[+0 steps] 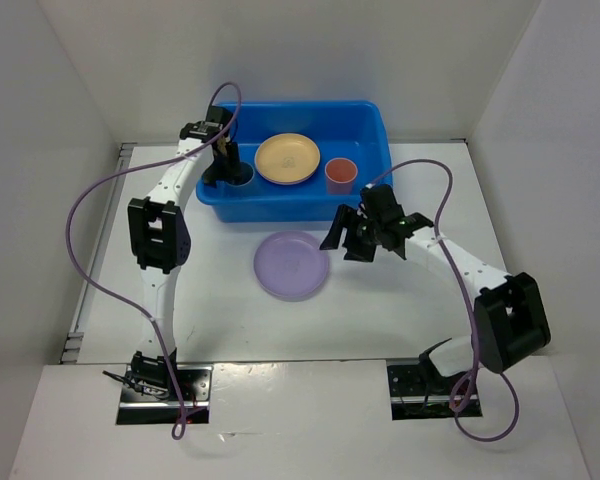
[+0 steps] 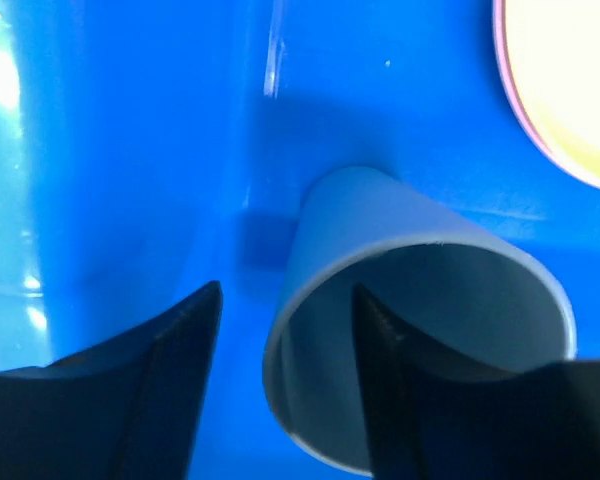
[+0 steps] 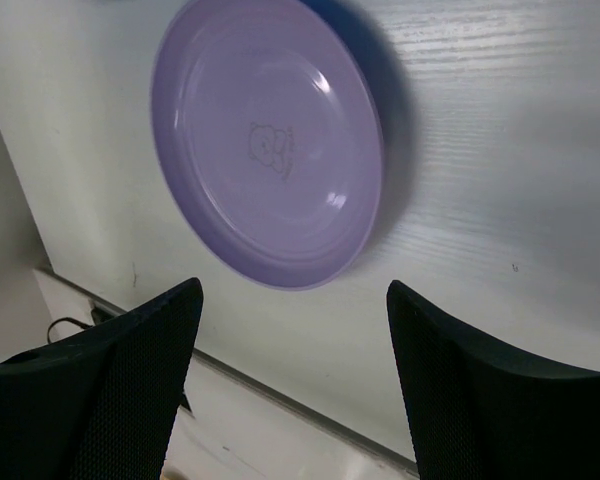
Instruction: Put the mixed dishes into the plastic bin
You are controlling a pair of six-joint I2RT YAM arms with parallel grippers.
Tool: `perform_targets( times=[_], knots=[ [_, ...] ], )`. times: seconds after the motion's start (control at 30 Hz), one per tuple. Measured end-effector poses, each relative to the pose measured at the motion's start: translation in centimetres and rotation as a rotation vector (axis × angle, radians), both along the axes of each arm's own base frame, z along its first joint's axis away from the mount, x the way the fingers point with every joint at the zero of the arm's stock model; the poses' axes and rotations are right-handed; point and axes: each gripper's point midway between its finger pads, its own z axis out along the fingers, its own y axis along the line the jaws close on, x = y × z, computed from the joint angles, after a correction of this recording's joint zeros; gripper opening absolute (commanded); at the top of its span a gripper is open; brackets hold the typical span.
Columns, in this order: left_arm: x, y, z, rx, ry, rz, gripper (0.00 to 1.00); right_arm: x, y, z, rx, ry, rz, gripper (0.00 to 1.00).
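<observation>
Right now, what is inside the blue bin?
In the bin: yellow plate, coral-red cup and blue cup, the left pincer straddling its wall. A pink plate edge shows under the yellow plate; the rest is covered.

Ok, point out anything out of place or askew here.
Only the lilac plate: it lies flat on the table in front of the blue bin, not inside it. The yellow plate and coral cup sit in the bin; nothing looks spilled or damaged.

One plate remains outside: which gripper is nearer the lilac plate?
Right. The right gripper hovers just beside the lilac plate; the left gripper is inside the bin, at the blue cup.
</observation>
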Motion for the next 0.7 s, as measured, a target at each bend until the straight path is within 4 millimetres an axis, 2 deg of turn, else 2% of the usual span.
perform_targets(
  times=[0.23,0.4,0.47,0.5,0.57,0.63,0.7],
  knots=[
    [-0.3,0.1,0.4,0.011,0.007,0.005,0.77,-0.7,0.5,-4.0,-0.028,0.066,-0.014,0.79],
    [-0.2,0.2,2.6,0.011,-0.019,0.005,0.79,-0.7,0.4,-6.5,-0.060,0.100,-0.048,0.79],
    [0.1,0.2,4.6,0.004,-0.052,0.004,0.79,-0.6,1.0,-7.4,-0.073,0.104,-0.045,0.78],
    [0.2,0.1,6.0,-0.001,-0.078,0.005,0.79,-0.6,1.2,-7.9,-0.079,0.108,-0.044,0.74],
    [0.4,0.1,9.4,-0.013,-0.145,0.005,0.81,-0.6,1.7,-8.7,-0.084,0.117,-0.043,0.67],
    [0.4,0.0,13.1,-0.034,-0.233,0.002,0.81,-0.6,2.1,-9.7,-0.095,0.128,-0.045,0.63],
    [-0.5,0.0,16.4,-0.059,-0.291,-0.005,0.81,-0.7,2.3,-10.6,-0.108,0.136,-0.051,0.59]
  ],
)
